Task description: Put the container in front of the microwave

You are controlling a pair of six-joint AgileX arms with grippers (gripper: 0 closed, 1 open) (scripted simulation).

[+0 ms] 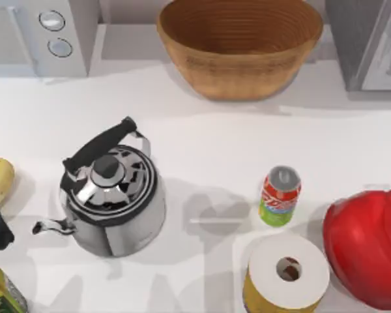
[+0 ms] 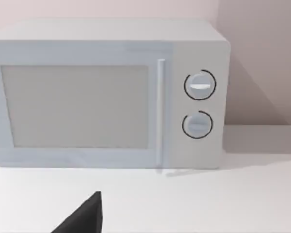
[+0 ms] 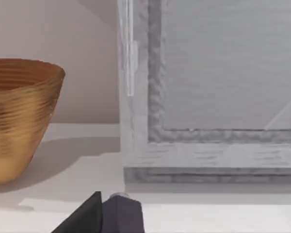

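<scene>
Red-and-green can (image 1: 279,196) stands right of the kettle (image 1: 111,202), just behind the paper roll (image 1: 288,272), well apart from the half-cropped microwave (image 1: 42,36). I can't tell either gripper's finger state.

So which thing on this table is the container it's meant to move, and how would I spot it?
Start at the big wicker basket at the back of the table and come forward and a little right. There, just behind the yellow-wrapped paper roll and left of the red object, stands the small can. Unlike them, it is red above, lime-green below, with a silver lid.
</scene>
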